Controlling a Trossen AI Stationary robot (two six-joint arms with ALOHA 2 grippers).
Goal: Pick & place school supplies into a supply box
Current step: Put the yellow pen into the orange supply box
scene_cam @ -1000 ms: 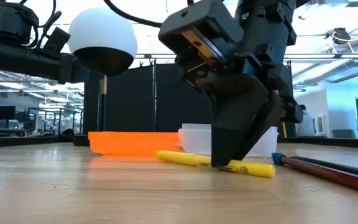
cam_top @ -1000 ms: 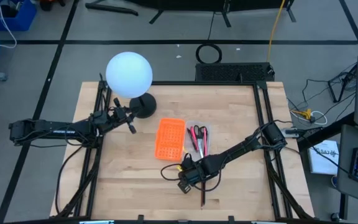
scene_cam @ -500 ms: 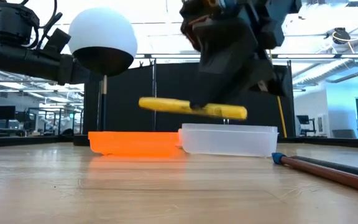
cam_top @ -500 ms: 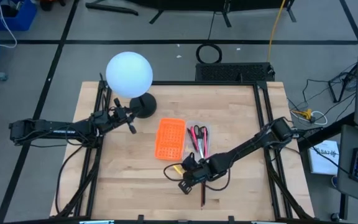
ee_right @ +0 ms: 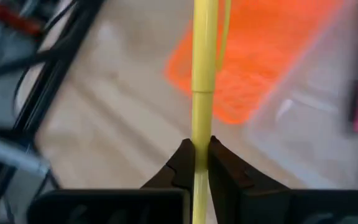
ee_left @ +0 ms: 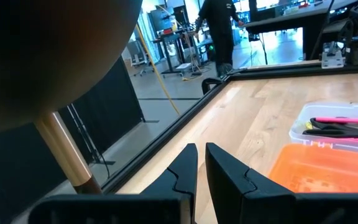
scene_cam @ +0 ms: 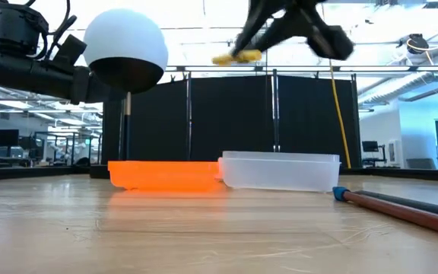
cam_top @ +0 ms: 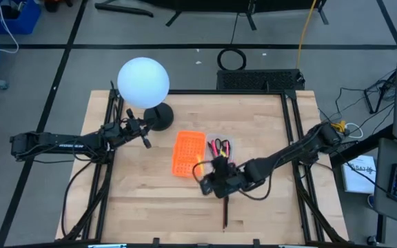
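Observation:
My right gripper (cam_top: 211,173) is shut on a yellow pen (ee_right: 202,62) and hangs high over the table, just near of the orange perforated tray (cam_top: 189,153). In the low view the pen (scene_cam: 236,56) shows well above both trays. The clear supply box (cam_top: 220,153) stands right of the orange tray and holds a pink pen (ee_left: 347,120) and scissors (ee_left: 337,130). A dark red pen (cam_top: 225,213) lies flat on the table toward the near edge. My left gripper (ee_left: 201,155) is shut, holds nothing, and waits at the table's left beside the lamp. My right gripper pinches the yellow pen's shaft (ee_right: 202,149) between its two fingers (ee_right: 182,163). The fingers lie across the pen and slant down toward the trays. The pen is lifted clear of the table, and most of its length sticks out beyond the fingers over the orange tray.
A lamp with a white globe (cam_top: 143,83) and a black base (cam_top: 159,118) stands at the far left, close to my left gripper. The orange tray (scene_cam: 162,175) and the clear box (scene_cam: 280,171) sit side by side mid-table. Bare wood lies left of and near the trays.
My right gripper has risen from the table with the yellow pen, which lay on the wood a second ago and is now lifted clear and high. The gripper has also gone toward the far edge, closer to the trays, and turned.

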